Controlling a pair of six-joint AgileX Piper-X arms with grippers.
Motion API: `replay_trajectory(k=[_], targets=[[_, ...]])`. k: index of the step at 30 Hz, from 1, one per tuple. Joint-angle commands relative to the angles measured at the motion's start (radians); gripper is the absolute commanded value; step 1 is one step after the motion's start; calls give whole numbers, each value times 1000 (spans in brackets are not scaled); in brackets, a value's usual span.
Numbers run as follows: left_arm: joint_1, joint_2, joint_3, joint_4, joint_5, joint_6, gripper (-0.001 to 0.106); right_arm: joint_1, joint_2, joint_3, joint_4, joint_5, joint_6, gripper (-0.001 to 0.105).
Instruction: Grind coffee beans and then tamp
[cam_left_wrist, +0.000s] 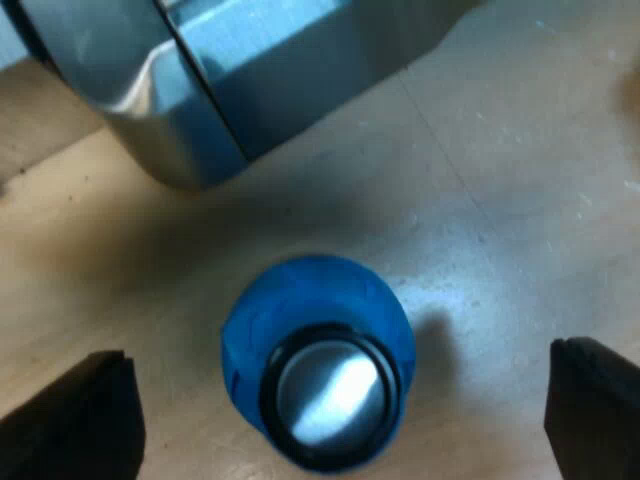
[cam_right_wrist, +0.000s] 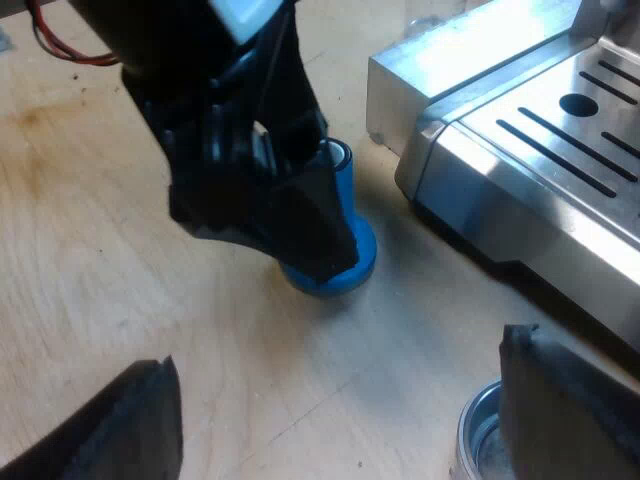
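Left claw (cam_left_wrist: 332, 405) hangs spread wide over the blue tamper (cam_left_wrist: 318, 362) - upright on the worktop (cam_left_wrist: 500, 200) beside the espresso machine (cam_left_wrist: 200, 80), ungrasped. Right claw (cam_right_wrist: 340, 410) is released near the metal holder (cam_right_wrist: 478, 435) - tamping looks not yet done.

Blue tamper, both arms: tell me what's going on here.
The left gripper hangs over the blue tamper, fingers open to either side and not gripping it yet. The tamper stands upright on the wooden table beside the espresso machine. The right gripper is open above the table, with a round metal rim, probably the holder, by one finger.
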Motion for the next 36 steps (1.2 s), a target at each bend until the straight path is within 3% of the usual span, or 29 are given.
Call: replay_trajectory(k=[1,9,33,36], targets=[[0,28,-16,-15,-3,-4,83,1,-5,-1,-17,-5,-3,68],[0,102,-15,-15,0,-4,82,1,-5,-1,-17,-5,-3,68],[0,102,-18,-45,10,3,76,1,-5,-1,-17,-5,-3,68],[0,102,-18,-37,10,3,60,1,-5,-1,-17,-5,-3,68]])
